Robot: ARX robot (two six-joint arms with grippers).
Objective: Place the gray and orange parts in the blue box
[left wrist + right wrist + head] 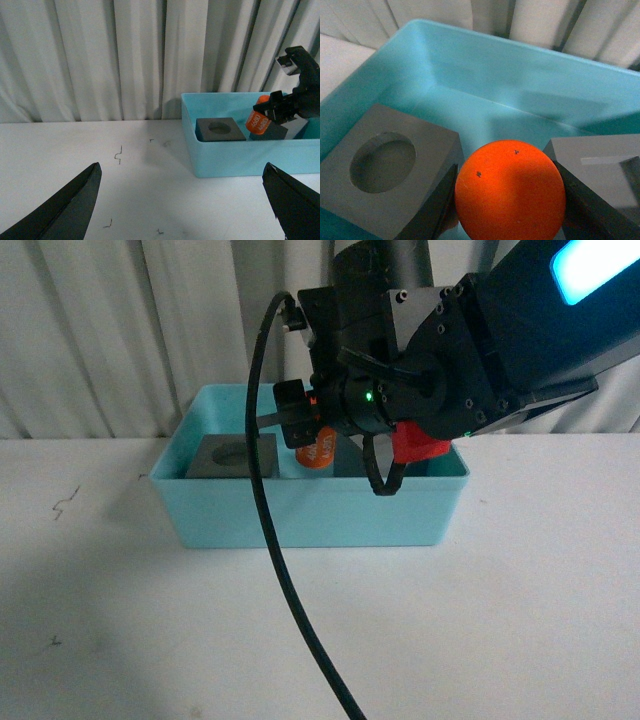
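The light turquoise blue box (300, 510) stands on the white table. Inside it lies a gray cube with a round recess (236, 456) at the left, seen too in the wrist views (220, 129) (385, 175). A second gray cube (600, 170) lies at the right (272, 132). My right gripper (312, 435) is shut on the orange cylinder (318, 450) and holds it inside the box between the two cubes (510, 192) (258, 119). My left gripper (185, 200) is open over the bare table, left of the box.
White curtains (150, 330) hang behind the table. A black cable (285, 580) runs from the right arm down across the front of the box. Small dark marks (119, 154) dot the table.
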